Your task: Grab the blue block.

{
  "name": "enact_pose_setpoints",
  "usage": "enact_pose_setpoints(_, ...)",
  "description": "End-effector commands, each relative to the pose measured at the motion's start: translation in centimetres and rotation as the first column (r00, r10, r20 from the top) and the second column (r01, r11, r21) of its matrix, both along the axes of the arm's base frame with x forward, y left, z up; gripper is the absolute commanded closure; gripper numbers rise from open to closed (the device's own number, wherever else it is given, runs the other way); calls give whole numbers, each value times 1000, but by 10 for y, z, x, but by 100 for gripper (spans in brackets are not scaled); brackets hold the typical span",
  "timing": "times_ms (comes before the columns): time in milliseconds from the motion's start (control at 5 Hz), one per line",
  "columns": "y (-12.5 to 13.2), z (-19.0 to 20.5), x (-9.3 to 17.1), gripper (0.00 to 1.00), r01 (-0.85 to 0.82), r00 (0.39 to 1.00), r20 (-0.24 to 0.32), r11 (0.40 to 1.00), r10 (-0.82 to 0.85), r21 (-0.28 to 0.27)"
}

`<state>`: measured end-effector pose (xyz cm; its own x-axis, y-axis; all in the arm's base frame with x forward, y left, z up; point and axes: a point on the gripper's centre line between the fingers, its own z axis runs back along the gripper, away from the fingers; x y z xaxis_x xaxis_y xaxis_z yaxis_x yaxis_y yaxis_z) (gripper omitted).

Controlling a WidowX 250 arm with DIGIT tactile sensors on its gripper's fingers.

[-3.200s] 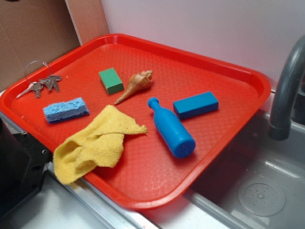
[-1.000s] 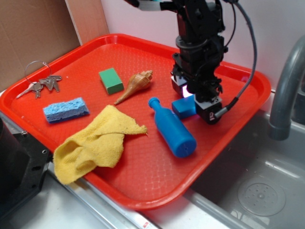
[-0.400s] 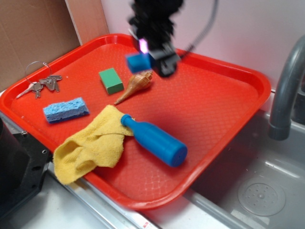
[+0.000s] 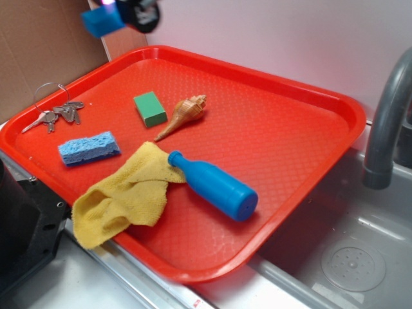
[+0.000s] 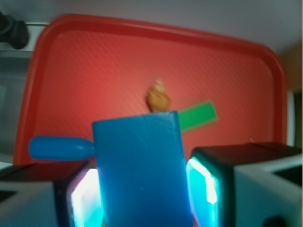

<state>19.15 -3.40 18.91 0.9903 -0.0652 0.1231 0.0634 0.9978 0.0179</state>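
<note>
The blue block hangs high in the air above the tray's far left corner, held in my gripper, which is mostly cut off by the top edge of the exterior view. In the wrist view the block is a smooth blue bar filling the middle, clamped between my two glowing pads. My gripper is shut on it. The red tray lies well below.
On the tray lie a blue bottle toy, a yellow cloth over the front edge, a light-blue sponge, a green block, a seashell and keys. A grey faucet and sink stand at right.
My gripper closed on the blue block, lifted it off the tray and carried it up and to the left. The bottle toy was knocked round, its neck now against the cloth.
</note>
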Motion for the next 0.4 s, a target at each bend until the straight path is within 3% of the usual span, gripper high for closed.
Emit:
enact_pose_setpoints(0, 19, 14, 1, 100, -165, 985, 35, 985, 167, -43)
enact_pose_setpoints(200, 17, 9, 10, 100, -256, 967, 10, 967, 256, -7)
